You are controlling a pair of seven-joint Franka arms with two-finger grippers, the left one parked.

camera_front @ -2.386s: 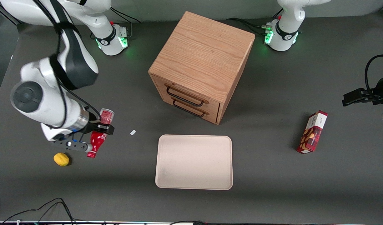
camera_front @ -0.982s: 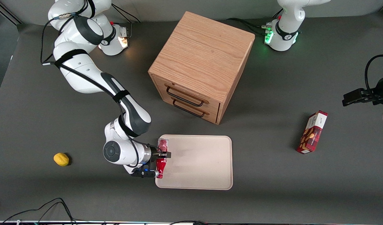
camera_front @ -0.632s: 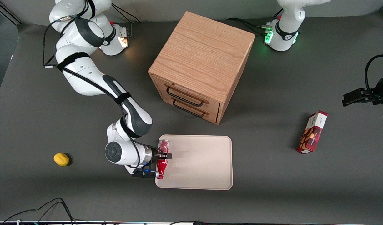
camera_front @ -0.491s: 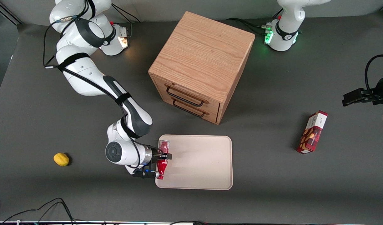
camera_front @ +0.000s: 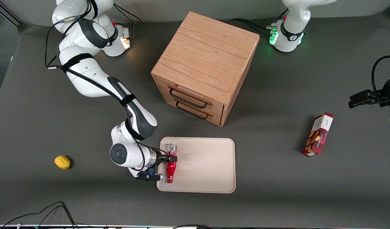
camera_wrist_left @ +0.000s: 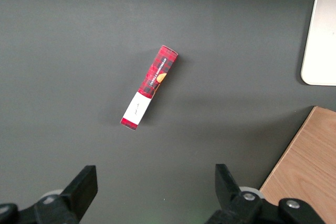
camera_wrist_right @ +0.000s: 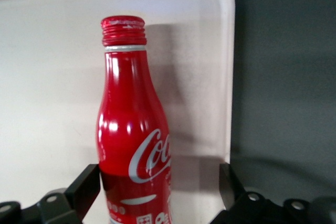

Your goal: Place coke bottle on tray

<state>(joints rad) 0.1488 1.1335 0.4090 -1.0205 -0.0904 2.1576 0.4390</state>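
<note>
The coke bottle (camera_front: 171, 165) is red with white lettering and lies on its side on the pale beige tray (camera_front: 204, 165), near the tray's edge toward the working arm's end, with its red cap pointing toward the front camera. My right gripper (camera_front: 166, 165) is low over that tray edge and straddles the bottle's lower body. In the right wrist view the gripper (camera_wrist_right: 157, 184) is open: one finger (camera_wrist_right: 86, 182) is against the bottle (camera_wrist_right: 134, 135), and the other finger (camera_wrist_right: 229, 182) stands apart from it. The tray (camera_wrist_right: 47, 51) lies under the bottle.
A wooden two-drawer cabinet (camera_front: 206, 63) stands farther from the front camera than the tray. A yellow lemon (camera_front: 62, 162) lies toward the working arm's end. A red snack box (camera_front: 318, 134) lies toward the parked arm's end; it also shows in the left wrist view (camera_wrist_left: 149, 87).
The gripper carried the bottle from near the lemon over to the tray. In the last half second the bottle moved a little farther onto the tray and the fingers opened. The tray shifted slightly.
</note>
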